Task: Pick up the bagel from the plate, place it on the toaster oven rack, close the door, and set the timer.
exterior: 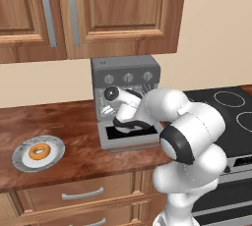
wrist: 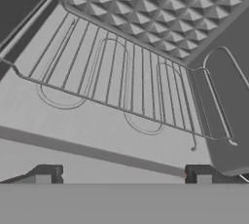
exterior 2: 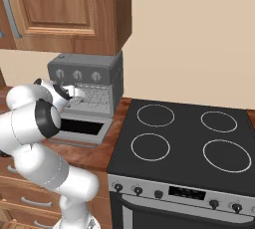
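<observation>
One bagel point(exterior: 39, 151) sits on the plate point(exterior: 51, 157) at counter's left in the left base view, well apart from the arm at the open door point(exterior: 129, 137); best swing back and descend squarely over the ring. Hand view: gripper point(wrist: 123, 174) spread wide, empty, facing the toaster oven rack point(wrist: 121, 84).

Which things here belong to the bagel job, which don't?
Job: golden-orange ring bagel; speckled-rim round plate; silver wire oven rack; grey drop-down door, open; open gripper.
Idle: black four-ring stove; wooden wall cabinets.
</observation>
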